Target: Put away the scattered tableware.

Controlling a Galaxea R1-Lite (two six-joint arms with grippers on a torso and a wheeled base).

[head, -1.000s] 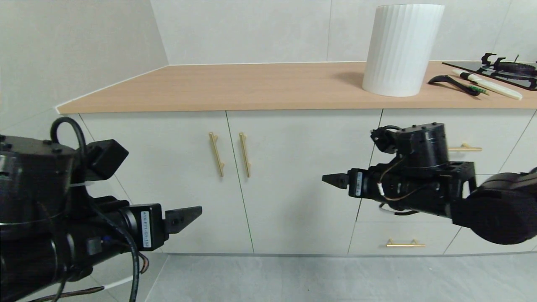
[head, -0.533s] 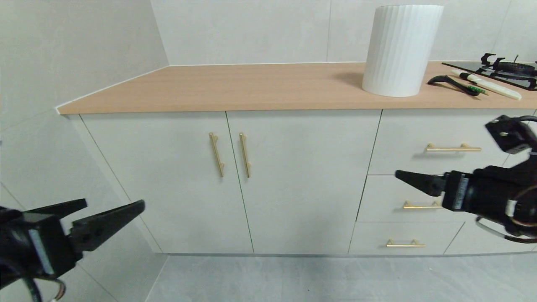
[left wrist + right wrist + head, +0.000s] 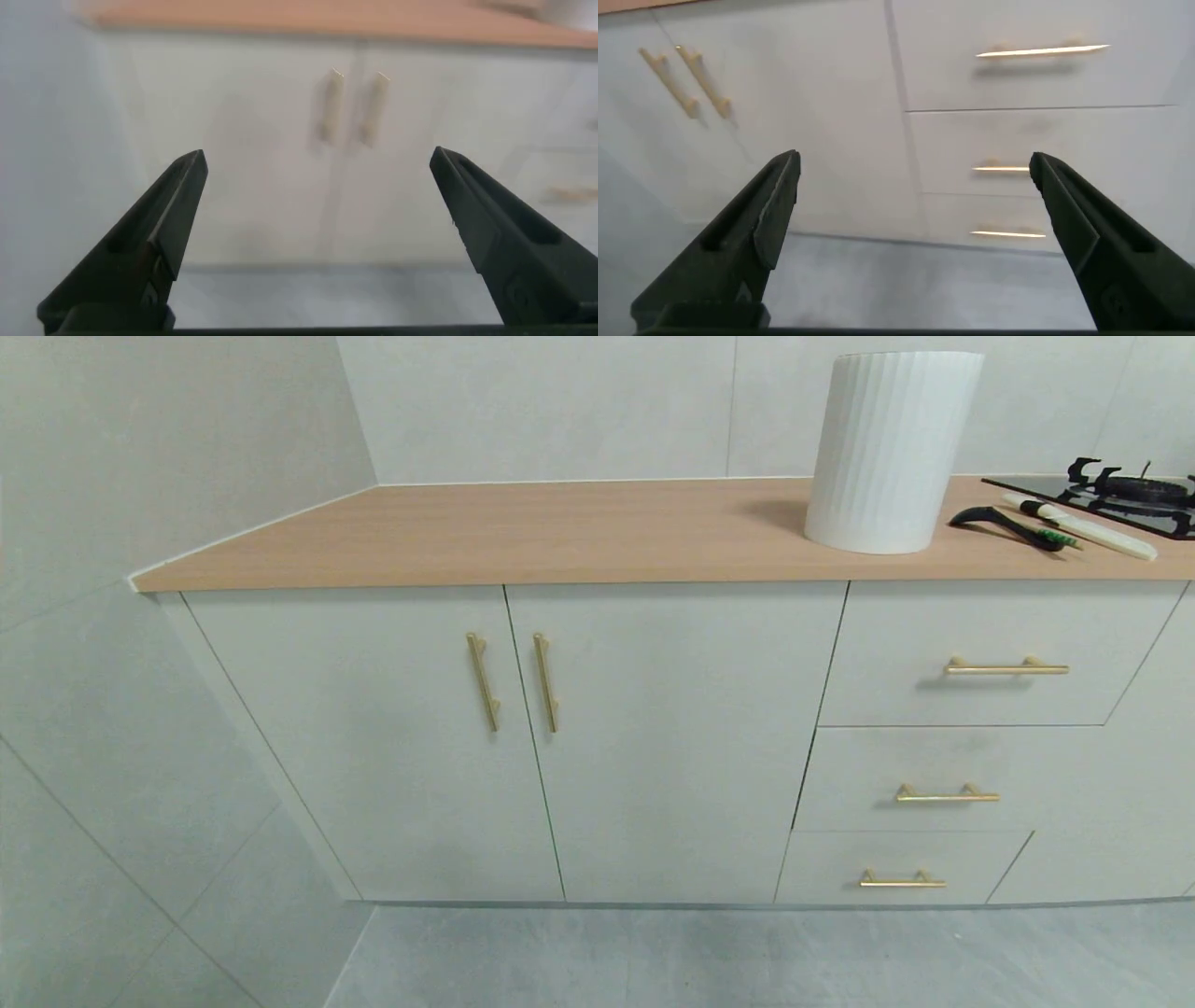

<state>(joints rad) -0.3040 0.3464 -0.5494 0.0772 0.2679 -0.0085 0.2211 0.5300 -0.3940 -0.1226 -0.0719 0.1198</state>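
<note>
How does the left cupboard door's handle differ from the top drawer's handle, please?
The left door handle stands upright, while the top drawer handle lies level. The left door handle sits at its door's inner edge, close beside the right door handle; the top drawer handle sits alone near the middle of its front. Both are slim gold-coloured bars on pale fronts under the wooden counter.

left claw spread wide | faces cabinet doors | holds nothing
</note>
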